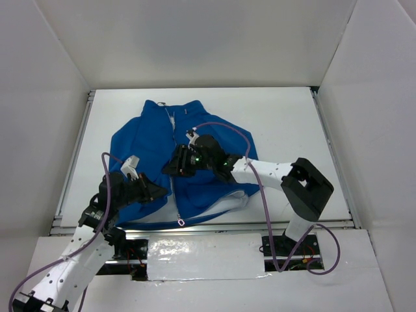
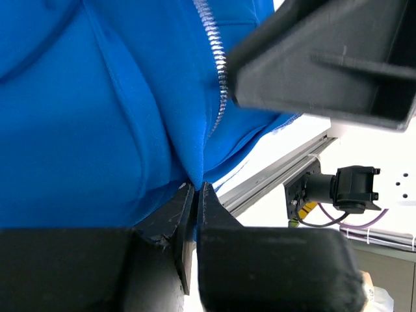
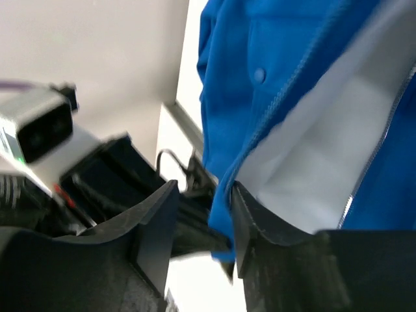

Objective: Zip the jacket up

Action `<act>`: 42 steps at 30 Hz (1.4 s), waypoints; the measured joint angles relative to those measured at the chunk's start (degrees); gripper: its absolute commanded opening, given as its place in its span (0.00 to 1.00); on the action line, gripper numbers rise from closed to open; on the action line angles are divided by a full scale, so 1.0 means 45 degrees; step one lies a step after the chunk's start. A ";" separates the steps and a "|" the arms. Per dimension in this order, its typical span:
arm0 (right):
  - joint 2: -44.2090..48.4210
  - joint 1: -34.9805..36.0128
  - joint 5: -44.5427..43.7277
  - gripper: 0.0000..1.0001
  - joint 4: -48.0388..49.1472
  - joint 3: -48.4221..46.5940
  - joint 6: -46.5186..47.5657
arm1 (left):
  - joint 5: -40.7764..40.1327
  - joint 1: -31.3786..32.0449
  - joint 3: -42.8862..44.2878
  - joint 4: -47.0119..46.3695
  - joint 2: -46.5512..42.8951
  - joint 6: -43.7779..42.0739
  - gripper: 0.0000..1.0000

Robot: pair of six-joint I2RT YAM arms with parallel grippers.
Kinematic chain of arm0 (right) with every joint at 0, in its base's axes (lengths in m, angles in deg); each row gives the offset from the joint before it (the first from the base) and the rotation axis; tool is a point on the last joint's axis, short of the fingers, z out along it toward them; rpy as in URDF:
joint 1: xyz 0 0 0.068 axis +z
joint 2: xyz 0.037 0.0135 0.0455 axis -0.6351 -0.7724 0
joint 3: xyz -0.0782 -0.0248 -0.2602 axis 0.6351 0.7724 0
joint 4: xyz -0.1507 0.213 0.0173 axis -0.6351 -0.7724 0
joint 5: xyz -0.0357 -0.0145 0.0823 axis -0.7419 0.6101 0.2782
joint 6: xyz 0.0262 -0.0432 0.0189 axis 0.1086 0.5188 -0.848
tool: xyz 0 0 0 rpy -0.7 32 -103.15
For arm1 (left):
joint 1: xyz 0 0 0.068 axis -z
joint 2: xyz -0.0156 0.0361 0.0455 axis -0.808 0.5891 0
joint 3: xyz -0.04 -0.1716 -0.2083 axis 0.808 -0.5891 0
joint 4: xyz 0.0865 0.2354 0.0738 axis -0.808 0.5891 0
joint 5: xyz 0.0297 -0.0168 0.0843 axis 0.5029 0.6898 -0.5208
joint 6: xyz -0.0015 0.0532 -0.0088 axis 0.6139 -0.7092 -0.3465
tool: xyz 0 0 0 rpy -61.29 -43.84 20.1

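Jacket (image 1: 146,153): royal-blue fleece, soft and matte, spread on the white surface (image 1: 279,123); its collar (image 1: 162,107) is at the far side and its hem lies toward your arm bases
Zipper (image 2: 221,71): fine silver-grey teeth on a blue tape; in the top view you can follow it as a thin pale line down the front from collar to hem
Lining (image 3: 325,143): pale and smooth beside the nap of the fleece; it shows where a front edge is turned back in the right wrist view, and along the lower right hem in the top view
Stud (image 3: 259,75): a small round blue one, set into the fleece near a line of stitching
Left fingers (image 2: 169,214): dark and wedge-shaped, pressed together on a pinched ridge of fleece; the cloth rises from their tips as a sharp fold, with the zipper teeth just beside it
Right fingers (image 3: 153,227): dark, with rough moulded edges, standing apart; the jacket's front edge hangs into the gap and lies against the finger on the right of that view, clear of the other
Placement: in the top view your right fingers sit over the zipper line about midway up the front, and your left fingers sit lower, near the hem on the left of the zipper; the two pairs are near each other
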 measured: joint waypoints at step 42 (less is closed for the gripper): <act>-0.2336 0.4420 -0.6717 0.52 -0.9860 -0.2200 0.5377 | -0.4794 -0.0005 0.4930 0.5901 -0.0675 -0.1214 0.00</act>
